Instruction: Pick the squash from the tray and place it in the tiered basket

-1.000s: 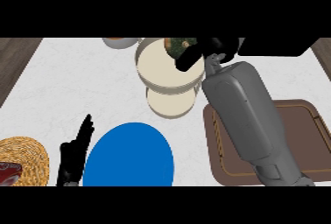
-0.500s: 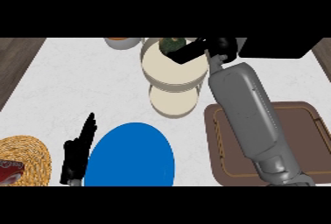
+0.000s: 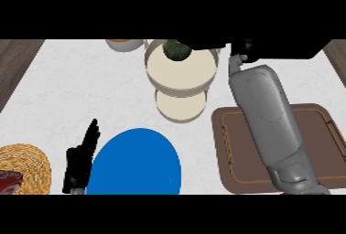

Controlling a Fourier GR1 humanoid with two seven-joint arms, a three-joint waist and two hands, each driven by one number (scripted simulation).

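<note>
The squash (image 3: 177, 50) sits in the upper tier of the tiered basket (image 3: 181, 68), dark green against the cream bowl, right at its far rim. The lower tier pokes out just below, nearer the viewer. The right forearm stretches up across the brown tray (image 3: 229, 151), and the right hand (image 3: 243, 49) is at the top edge beside the basket, apart from the squash; it is mostly lost against the dark band there, so I cannot tell how its fingers stand. The left hand (image 3: 81, 157) rests low on the white desk (image 3: 81, 87), fingers straight and pointing up, just beside the blue plate (image 3: 135, 164). A straw placemat (image 3: 20, 167) lies at the lower left corner.
</note>
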